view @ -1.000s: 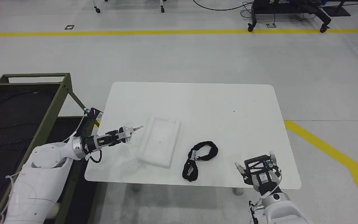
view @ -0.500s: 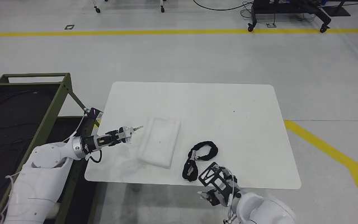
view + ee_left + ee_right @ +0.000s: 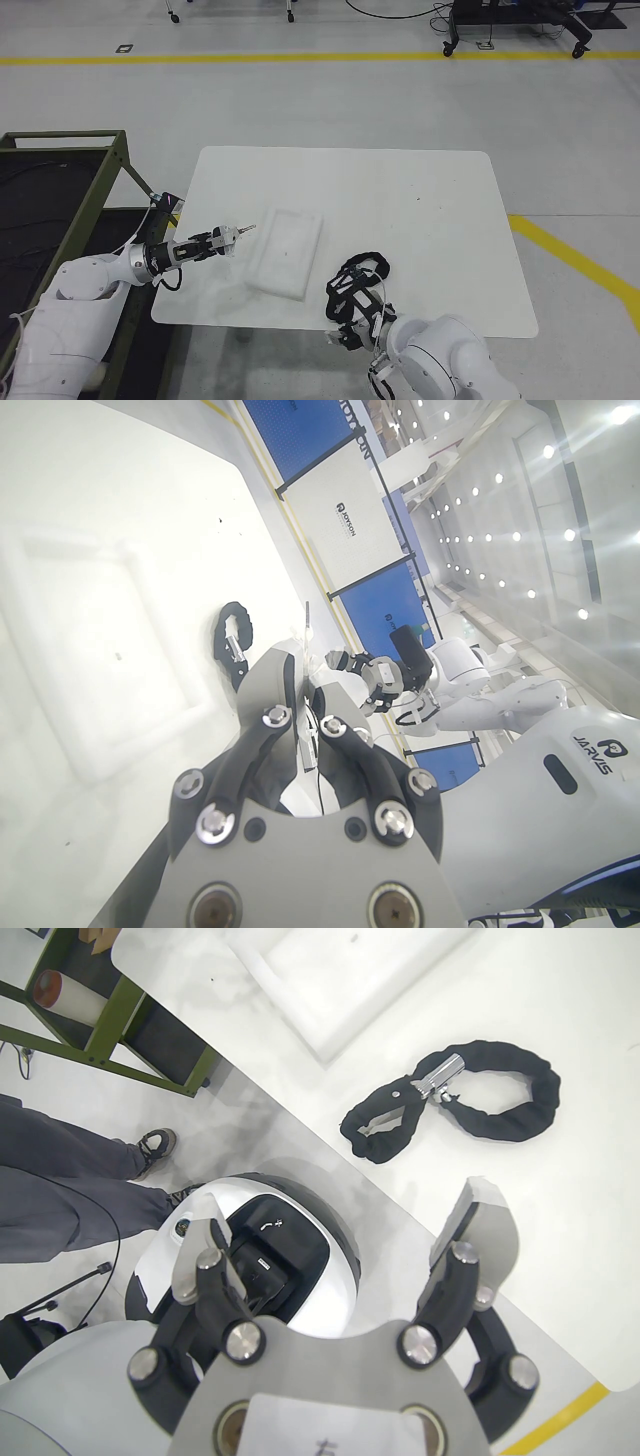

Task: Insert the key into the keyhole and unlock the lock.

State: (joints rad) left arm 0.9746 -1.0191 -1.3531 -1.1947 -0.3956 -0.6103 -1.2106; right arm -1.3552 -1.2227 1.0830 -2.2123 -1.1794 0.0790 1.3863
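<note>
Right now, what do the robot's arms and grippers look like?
The left arm and right arm have rounded white shells. The left gripper and right gripper share grey plates, black linkages with silver bolts and pale grey jaws.

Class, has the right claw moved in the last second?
Yes. The right claw slid leftward along the near edge of the white table toward the black fabric-sleeved chain lock.

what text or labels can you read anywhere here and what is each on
key, chain lock, table: no print.
white panel behind the table: a brand mark, not read out.
label at the base of the right gripper: cut off at the edge, unreadable.
</note>
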